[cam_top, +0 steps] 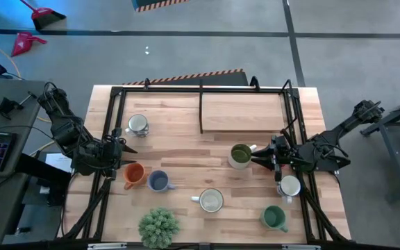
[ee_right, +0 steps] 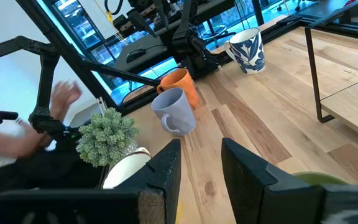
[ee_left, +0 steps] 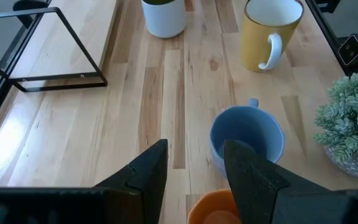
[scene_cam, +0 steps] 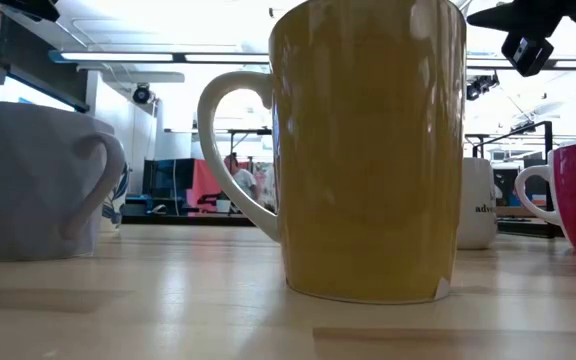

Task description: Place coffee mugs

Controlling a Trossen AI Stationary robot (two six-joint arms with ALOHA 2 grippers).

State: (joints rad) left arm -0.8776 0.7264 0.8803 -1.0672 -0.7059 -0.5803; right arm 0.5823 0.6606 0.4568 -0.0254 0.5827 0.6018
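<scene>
On the wooden tabletop (cam_top: 186, 149) stand rigid, glossy, chip-prone mugs (probably ceramic, light when empty), best pinched across the rim wall: the olive mug (cam_top: 240, 155) just beside the right hand (cam_top: 261, 160), the orange mug (cam_top: 133, 173) near the left hand (cam_top: 124, 150), both empty hands spread.
</scene>
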